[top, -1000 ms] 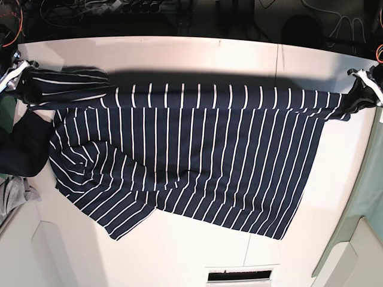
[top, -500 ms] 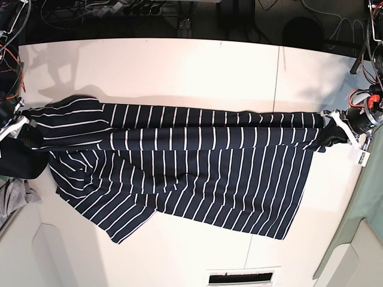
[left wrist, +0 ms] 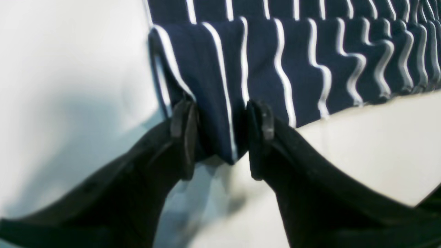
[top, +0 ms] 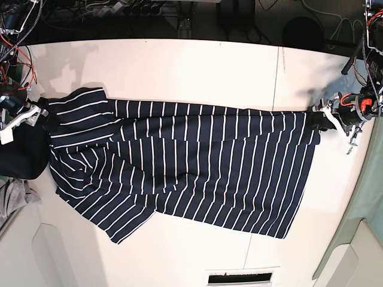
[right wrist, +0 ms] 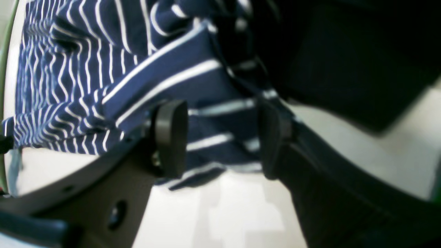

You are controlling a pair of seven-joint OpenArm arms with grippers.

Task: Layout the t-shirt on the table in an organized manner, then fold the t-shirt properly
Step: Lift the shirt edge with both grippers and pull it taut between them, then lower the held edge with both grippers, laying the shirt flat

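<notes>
The navy white-striped t-shirt (top: pixel 191 161) lies spread across the white table (top: pixel 179 66), its bottom-left part skewed and wrinkled. My left gripper (top: pixel 323 116) sits at the shirt's right corner. In the left wrist view that gripper (left wrist: pixel 222 141) is open, a folded corner of the t-shirt (left wrist: pixel 275 62) lying loose between its fingers (left wrist: pixel 184 137). My right gripper (top: pixel 36 113) is at the shirt's left corner. In the right wrist view it (right wrist: pixel 220 137) is open too, with striped t-shirt (right wrist: pixel 69 69) fabric between and behind the pads (right wrist: pixel 170 137).
A plain dark cloth (top: pixel 21 158) and a small grey cloth (top: pixel 12 197) lie at the table's left edge, the dark cloth (right wrist: pixel 344 51) close to my right gripper. Cables run along the back. A thin seam (top: pixel 278 72) crosses the table, and a slot (top: pixel 239 276) sits at the front edge.
Both grippers came down from stretching the shirt's upper edge in the air and their jaws parted. The edge now rests flat on the table.
</notes>
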